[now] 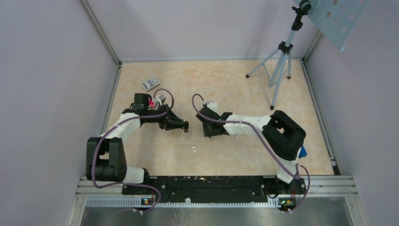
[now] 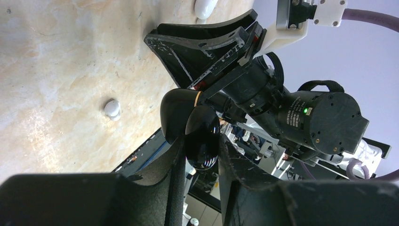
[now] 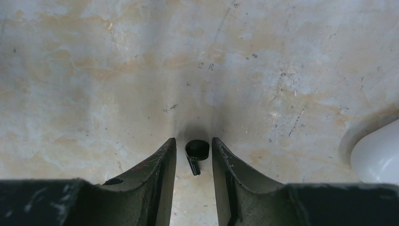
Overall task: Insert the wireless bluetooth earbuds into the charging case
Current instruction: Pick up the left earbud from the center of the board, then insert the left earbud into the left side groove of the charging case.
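Observation:
My left gripper (image 2: 201, 143) (image 1: 184, 126) is shut on a glossy black oval charging case (image 2: 203, 129), held above the table. The case's lid (image 2: 176, 113) stands open on a gold hinge. A small black earbud (image 3: 196, 151) with a short stem lies on the table. My right gripper (image 3: 193, 142) (image 1: 207, 131) is lowered around it, open, one finger on each side with a thin gap to the bud. In the top view the two grippers face each other mid-table, and the earbud is hidden under the right one.
A small white rounded piece (image 1: 193, 149) (image 2: 112, 108) lies on the table nearer the front rail. A larger white rounded object (image 3: 379, 155) (image 2: 205, 7) sits just right of my right fingers. A grey patterned box (image 1: 150, 84) is back left and a tripod (image 1: 281, 66) back right.

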{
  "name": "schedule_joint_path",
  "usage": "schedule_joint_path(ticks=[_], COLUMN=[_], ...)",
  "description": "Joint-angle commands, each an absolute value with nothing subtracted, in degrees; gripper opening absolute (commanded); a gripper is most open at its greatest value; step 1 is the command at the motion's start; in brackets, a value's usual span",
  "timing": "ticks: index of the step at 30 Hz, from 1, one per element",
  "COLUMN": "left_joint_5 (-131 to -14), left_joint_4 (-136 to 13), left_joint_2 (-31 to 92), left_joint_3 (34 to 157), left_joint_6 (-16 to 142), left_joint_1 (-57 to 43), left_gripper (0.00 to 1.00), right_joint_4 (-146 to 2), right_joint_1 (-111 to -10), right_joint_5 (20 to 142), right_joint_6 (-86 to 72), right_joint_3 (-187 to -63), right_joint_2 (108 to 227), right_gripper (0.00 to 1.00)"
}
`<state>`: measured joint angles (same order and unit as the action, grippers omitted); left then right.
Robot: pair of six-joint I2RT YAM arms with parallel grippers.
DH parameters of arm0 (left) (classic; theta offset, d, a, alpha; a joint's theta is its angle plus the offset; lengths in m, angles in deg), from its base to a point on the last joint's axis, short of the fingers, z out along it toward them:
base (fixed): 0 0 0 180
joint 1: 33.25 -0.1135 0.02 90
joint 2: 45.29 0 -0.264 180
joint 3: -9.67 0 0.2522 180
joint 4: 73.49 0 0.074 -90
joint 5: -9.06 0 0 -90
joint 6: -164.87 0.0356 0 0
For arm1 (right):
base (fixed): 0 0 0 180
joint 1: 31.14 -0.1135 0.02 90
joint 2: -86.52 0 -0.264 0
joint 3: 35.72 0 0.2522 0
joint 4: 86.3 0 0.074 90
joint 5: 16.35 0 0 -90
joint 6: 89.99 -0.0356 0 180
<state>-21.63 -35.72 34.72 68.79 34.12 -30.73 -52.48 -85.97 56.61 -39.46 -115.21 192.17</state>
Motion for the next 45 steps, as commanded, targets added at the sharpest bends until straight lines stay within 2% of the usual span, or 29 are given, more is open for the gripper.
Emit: schedule_joint_path(ticks=[1,14,19,26,39,45], left_joint_5=[-20.0,-19.4,-19.4,-18.9,-18.2,-13.0], left_joint_4=[-36.4,-36.7,-36.7,-37.3,-35.4,-36.8], left_joint_2=[33.3,33.5,33.3,33.3,36.2,38.5], left_joint_3=[68.5,68.5,68.5,68.2,71.1,74.3], left_joint_6=[35.0,34.9,34.8,34.2,33.0,32.3], left_joint_1=[-30.8,-30.8,-30.8,-30.8,-30.8,-30.8], left_gripper=[0.00,0.00,0.00,0.00,0.00,0.00], right_joint_4=[-50.1,-48.6,-48.6,-48.5,-78.0,-90.4], right_joint_1=[-87.7,-88.1,-88.2,-88.1,-88.2,-88.2], right_joint_5=[53.5,53.8,53.5,54.3,63.5,69.1], right_joint_6=[-39.2,-39.7,-39.4,-38.2,-23.4,-20.1], right_joint_3=[-118.4,-120.0,-120.0,-120.3,-107.8,-104.6], right_joint_2=[192.6,195.2,195.2,193.0,169.3,164.6], right_gripper=[0.34,0.32,0.25,0.23,0.20,0.19])
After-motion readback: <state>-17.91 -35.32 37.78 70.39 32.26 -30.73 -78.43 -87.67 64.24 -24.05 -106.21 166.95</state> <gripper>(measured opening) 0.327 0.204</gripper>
